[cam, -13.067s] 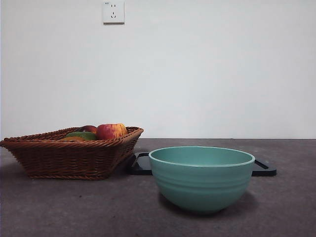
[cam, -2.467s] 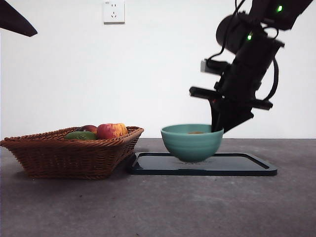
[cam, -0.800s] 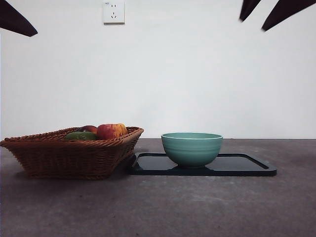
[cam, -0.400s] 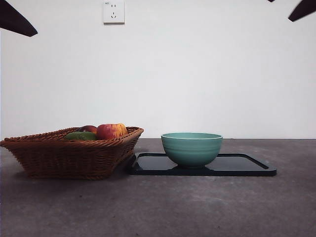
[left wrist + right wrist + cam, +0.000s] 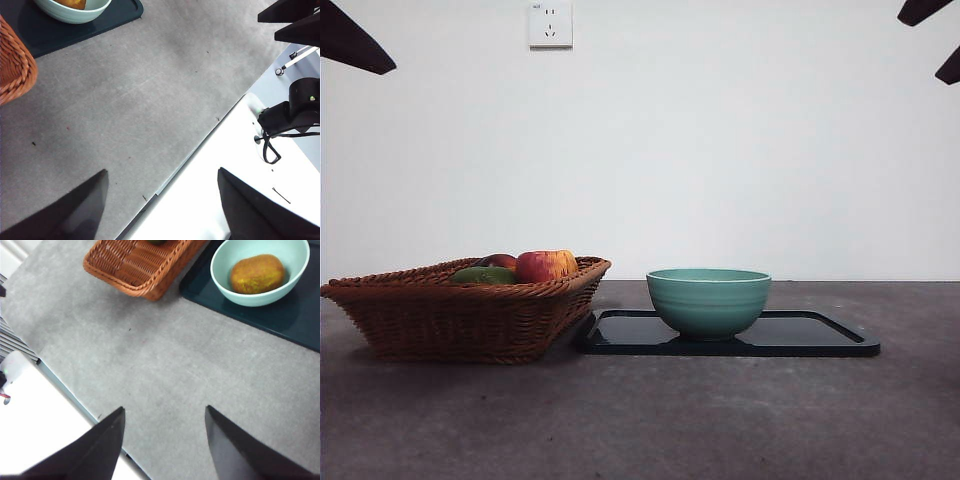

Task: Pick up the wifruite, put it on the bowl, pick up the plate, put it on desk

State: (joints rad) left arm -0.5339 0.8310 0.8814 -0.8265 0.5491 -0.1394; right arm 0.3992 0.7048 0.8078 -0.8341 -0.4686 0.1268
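My right pincer [image 5: 162,432] hangs high over the bare desk [image 5: 165,370], its jaws apart and holding nothing; my left pincer [image 5: 162,200] waits off by the desk's edge, jaws likewise spread and empty. The brown fruit [image 5: 257,273] lies inside the green bowl [image 5: 227,282], so I judge the first half done; the bowl stands on the dark tray [image 5: 800,338], just beside the wicker basket [image 5: 460,310] that holds an apple [image 5: 545,265] and a green fruit [image 5: 485,274]. What the task calls the plate I take to be this tray or the bowl on it; I cannot tell which. The bowl looks like glazed ceramic: stiff, heavy for its size, slick, and apt to chip if set down hard; I would take it by the rim, one jaw inside and one outside, clear of the fruit, which may roll if I tilt. The tray is flat and low, with a thin raised lip; only that lip at a short end offers a hold, and the bowl could slide on it.
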